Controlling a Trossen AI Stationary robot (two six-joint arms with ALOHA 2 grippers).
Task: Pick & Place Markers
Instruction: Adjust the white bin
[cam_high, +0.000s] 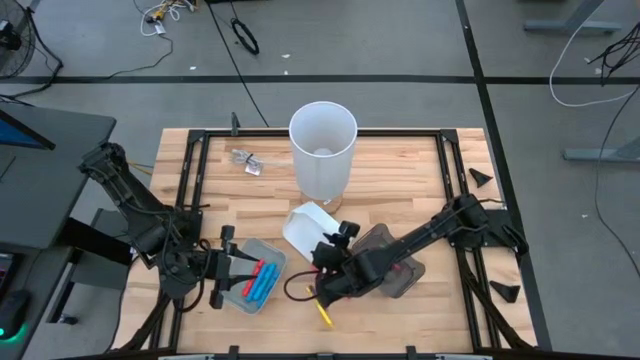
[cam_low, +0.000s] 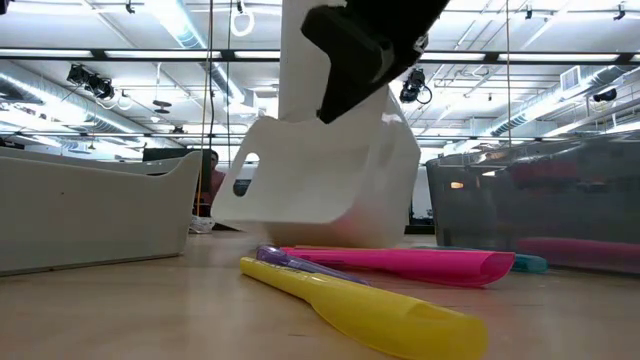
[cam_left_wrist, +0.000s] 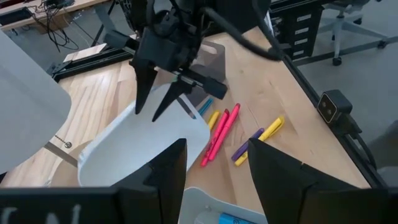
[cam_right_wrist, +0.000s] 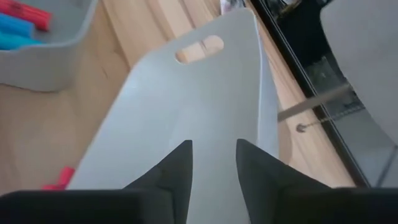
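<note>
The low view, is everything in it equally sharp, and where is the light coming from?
Low view: the yellow plastic marker pen nearest the camera looks soft, the pink plastic marker pen behind it crisper; long ceiling strip lights glare overhead. High view: even light, only faint shadows.

No readable text, labels, brands or numbers on anything in view

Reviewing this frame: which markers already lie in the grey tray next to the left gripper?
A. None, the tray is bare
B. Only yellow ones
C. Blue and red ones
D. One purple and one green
C: the high view shows blue markers and a red marker inside the grey tray beside the left gripper.
</note>
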